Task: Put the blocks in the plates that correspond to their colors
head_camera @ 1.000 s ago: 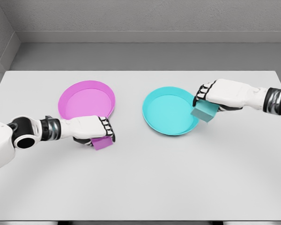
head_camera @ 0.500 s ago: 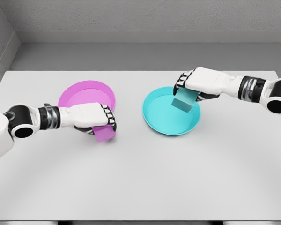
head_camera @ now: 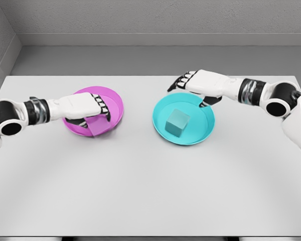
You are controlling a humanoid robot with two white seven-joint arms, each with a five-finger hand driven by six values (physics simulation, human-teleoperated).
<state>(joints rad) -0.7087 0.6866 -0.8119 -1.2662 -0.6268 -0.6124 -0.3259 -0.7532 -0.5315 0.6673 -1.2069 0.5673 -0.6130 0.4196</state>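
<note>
Blocks and plates on a white tabletop [head_camera: 150, 191], seen from the head camera. Cyan block [head_camera: 177, 122]: lies inside the cyan plate [head_camera: 160, 125], near its centre, resting on the plate floor and free of any hand. Cyan plate: right of the tabletop's middle. Right robot hand [head_camera: 190, 84]: reaches in from the right edge and hangs over the far rim of the cyan plate, above and behind the cyan block; its fingers are spread and hold nothing, with the dark-jointed fingertips pointing left. Magenta block [head_camera: 96, 125]: clamped in the left robot hand [head_camera: 88, 109], its visible lower part showing below the fingers and tilted, positioned over the near part of the magenta plate [head_camera: 115, 103]; whether it touches the plate floor cannot be told. Magenta plate: left of the tabletop's middle, well apart from the cyan plate, partly covered by the left robot hand. Left arm: enters from the left edge, forearm roughly level, fingers curled around the top of the magenta block. Background: grey wall and floor beyond the far edge of the tabletop.
</note>
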